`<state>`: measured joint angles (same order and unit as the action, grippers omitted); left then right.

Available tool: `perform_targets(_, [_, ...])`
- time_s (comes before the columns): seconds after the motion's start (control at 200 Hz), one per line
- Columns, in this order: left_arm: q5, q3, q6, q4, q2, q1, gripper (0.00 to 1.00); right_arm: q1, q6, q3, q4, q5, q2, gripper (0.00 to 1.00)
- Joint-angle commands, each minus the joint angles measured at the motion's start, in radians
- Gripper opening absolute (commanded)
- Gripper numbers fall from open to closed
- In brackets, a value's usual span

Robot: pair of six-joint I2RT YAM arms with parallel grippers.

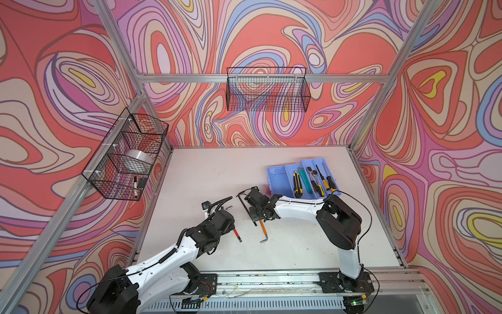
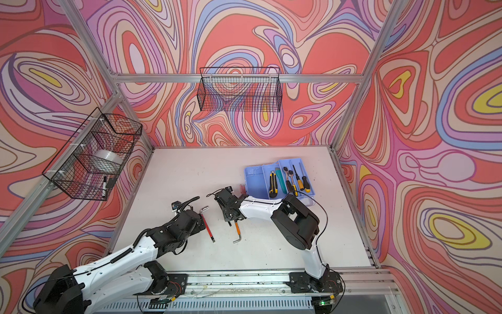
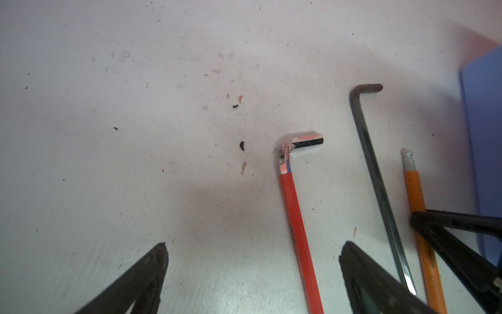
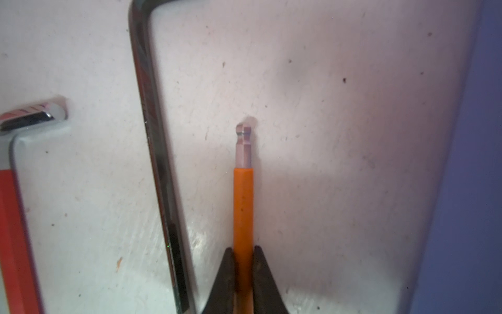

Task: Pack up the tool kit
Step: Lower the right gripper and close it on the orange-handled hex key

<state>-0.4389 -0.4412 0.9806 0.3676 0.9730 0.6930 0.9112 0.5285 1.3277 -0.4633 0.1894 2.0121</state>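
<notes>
The right gripper (image 4: 243, 254) has its fingers pinched onto the shaft of an orange hex key (image 4: 243, 204), which lies on the white table (image 1: 217, 174) beside a longer dark hex key (image 4: 152, 136). The left gripper (image 3: 254, 244) has its fingers spread wide, with a red hex key (image 3: 292, 206) lying between them. The tool kit's blue divided tray (image 1: 277, 176) sits at the table's far right, holding a utility knife (image 1: 296, 182), a ratchet (image 1: 312, 174) and screwdrivers (image 1: 328, 180).

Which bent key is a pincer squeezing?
The orange key, gripped by the right pincer; the red key and the dark key lie free.
</notes>
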Motion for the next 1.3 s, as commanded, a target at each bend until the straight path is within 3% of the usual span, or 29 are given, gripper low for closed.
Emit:
perform_targets(0.0, [-0.019, 0.01, 0.013, 0.034, -0.002, -0.003, 0.99, 0.003, -0.041, 0.02, -0.048, 0.036, 0.045, 0.04])
perform_targets(0.23, [-0.02, 0.016, 0.018, 0.045, -0.019, -0.003, 0.99, -0.038, -0.084, 0.038, -0.04, 0.029, 0.063, 0.03])
perform_targets(0.411, [-0.022, 0.042, 0.029, 0.032, -0.033, -0.003, 1.0, -0.041, -0.1, 0.015, -0.022, 0.001, 0.032, 0.25])
perform_targets(0.616, [-0.016, 0.044, 0.026, 0.037, -0.03, -0.003, 0.99, -0.041, -0.077, -0.042, -0.005, -0.039, 0.005, 0.29])
perform_targets(0.811, [-0.017, 0.036, 0.012, 0.033, -0.012, -0.003, 0.99, -0.013, -0.071, -0.081, -0.015, -0.044, -0.026, 0.25])
perform_targets(1.292, [-0.006, 0.003, 0.0, 0.051, 0.024, -0.003, 0.99, 0.0, -0.052, -0.103, -0.012, -0.017, -0.028, 0.02])
